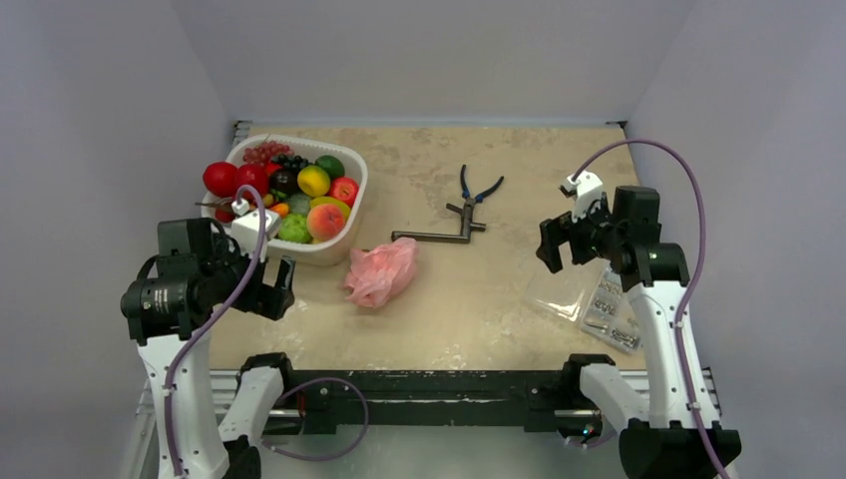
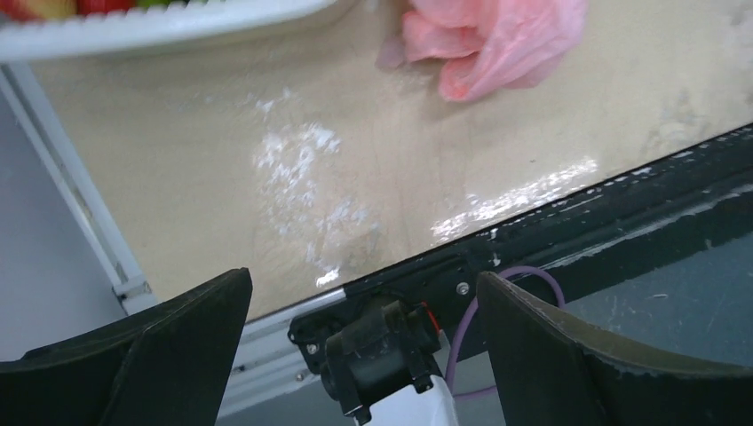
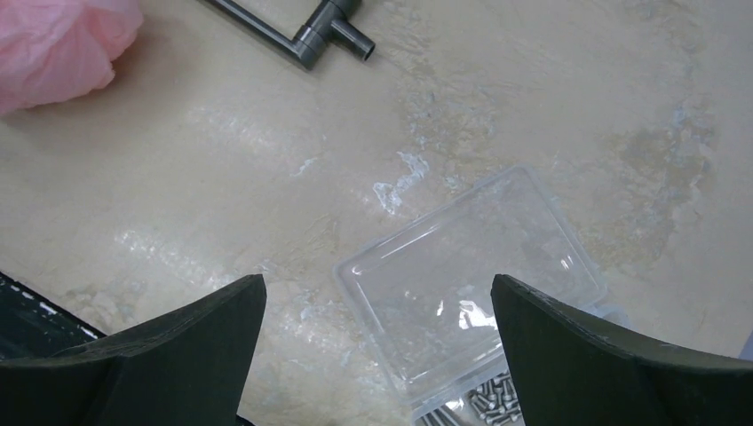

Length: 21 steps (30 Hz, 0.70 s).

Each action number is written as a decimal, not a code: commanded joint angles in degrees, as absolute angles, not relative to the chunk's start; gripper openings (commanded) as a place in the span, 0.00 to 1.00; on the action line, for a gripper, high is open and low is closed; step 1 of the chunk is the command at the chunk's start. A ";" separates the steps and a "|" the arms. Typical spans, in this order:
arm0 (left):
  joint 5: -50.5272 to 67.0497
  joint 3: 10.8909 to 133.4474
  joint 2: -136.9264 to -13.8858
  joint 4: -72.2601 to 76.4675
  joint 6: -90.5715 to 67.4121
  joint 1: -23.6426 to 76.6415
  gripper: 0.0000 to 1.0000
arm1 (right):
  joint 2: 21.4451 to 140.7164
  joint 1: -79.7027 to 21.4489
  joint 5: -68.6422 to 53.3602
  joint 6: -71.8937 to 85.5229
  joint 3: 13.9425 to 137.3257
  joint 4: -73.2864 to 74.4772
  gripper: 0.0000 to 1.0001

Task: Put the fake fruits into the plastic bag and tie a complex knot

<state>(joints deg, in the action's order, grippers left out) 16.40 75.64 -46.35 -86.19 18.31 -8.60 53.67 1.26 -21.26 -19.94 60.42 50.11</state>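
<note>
Several fake fruits [image 1: 299,190], red, yellow, green, peach and dark grapes, lie in a white basket [image 1: 339,247] at the back left. The pink plastic bag [image 1: 381,271] lies crumpled on the table in front of the basket; it also shows in the left wrist view [image 2: 493,40] and the right wrist view [image 3: 53,49]. No knot shows in it. My left gripper [image 1: 280,289] is open and empty, above the table's near left edge, left of the bag. My right gripper [image 1: 559,247] is open and empty, above the right side, over a clear box.
Blue-handled pliers [image 1: 477,192] and a grey metal T-shaped tool [image 1: 444,235] lie behind the bag at mid table. A clear plastic box of screws [image 1: 599,299] with its lid open sits at the right, seen in the right wrist view [image 3: 471,284]. The black front rail [image 1: 439,389] runs along the near edge.
</note>
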 commanded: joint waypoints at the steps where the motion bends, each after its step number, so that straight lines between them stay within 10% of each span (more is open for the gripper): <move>1: 34.51 83.29 -48.74 -88.68 27.54 -8.27 1.00 | 52.21 1.52 -27.14 -20.50 62.79 50.14 0.99; 13: 18.74 92.70 -69.59 -78.29 38.91 26.83 1.00 | 56.08 1.52 -29.55 -19.09 64.82 51.71 0.99; 21: 20.49 86.59 -77.33 -72.19 54.72 31.91 1.00 | 58.91 1.54 -30.28 -18.80 65.80 51.91 0.99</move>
